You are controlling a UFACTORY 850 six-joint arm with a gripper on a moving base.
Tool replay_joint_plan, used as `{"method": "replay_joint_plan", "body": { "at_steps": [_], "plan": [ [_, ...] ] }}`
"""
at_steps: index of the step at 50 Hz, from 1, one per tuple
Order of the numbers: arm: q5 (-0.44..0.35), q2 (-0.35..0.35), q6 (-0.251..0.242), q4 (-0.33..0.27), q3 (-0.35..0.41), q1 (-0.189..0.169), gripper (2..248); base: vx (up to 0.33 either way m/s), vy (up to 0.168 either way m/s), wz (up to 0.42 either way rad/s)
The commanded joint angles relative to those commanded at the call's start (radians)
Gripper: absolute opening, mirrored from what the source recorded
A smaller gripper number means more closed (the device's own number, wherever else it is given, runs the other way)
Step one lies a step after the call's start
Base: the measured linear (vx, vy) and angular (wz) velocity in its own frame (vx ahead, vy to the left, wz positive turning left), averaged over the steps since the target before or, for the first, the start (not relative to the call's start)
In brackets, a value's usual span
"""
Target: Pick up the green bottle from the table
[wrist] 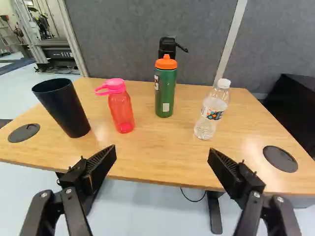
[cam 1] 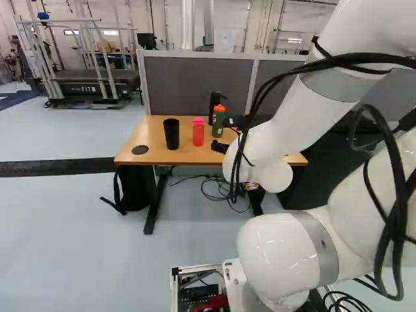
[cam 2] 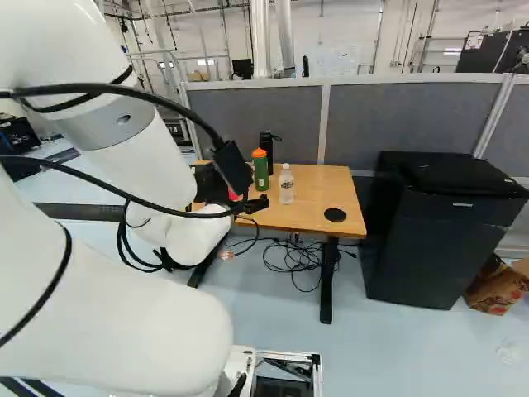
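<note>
Directed at the wooden surface (wrist: 152, 160): white arm (cam 1: 305, 117). Judged to be at the approach stage, with grasp and lift outstanding. Advance slowly and level, clear of the surface's near edge.

Hand (wrist: 161, 153): spread wide, nothing held, short of the bottles and facing them.

Green sports bottle (wrist: 165, 93): upright toward the far side of the surface, ahead of the hand and roughly midway between its fingers. Hold that alignment during the advance.

Red bottle with pink lid (wrist: 121, 110) to one side, clear water bottle (wrist: 212, 110) to the other, both nearer to the hand. Risk noted: clipping either with a wide-spread finger. Trim the opening if required, leaving room for the green body.

Black flask (wrist: 168, 46) just behind the target. Stop before pushing the target into it.

Orange cap (wrist: 166, 62): not recommended as a grip point; liable to turn or slip. Take the body squarely at mid-height, close evenly, verify contact on both sides, then lift straight up before backing out.
</note>
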State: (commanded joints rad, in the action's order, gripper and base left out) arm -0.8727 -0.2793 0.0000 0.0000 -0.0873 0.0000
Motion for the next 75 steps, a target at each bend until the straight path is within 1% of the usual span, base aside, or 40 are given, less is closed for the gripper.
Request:
{"method": "replay_joint_plan", "body": {
  "at_steps": [27,63,75],
  "plan": [
    [0.000,0.000,0.000,0.000,0.000,0.000,247,0.077,0.069,-0.015],
    [0.000,0.016,0.000,0.000,-0.013,0.000,247,0.002,0.003,0.005],
    [0.000,-0.008,0.000,0.000,-0.015,0.000,247,0.000,0.000,0.000]
  ]
}}
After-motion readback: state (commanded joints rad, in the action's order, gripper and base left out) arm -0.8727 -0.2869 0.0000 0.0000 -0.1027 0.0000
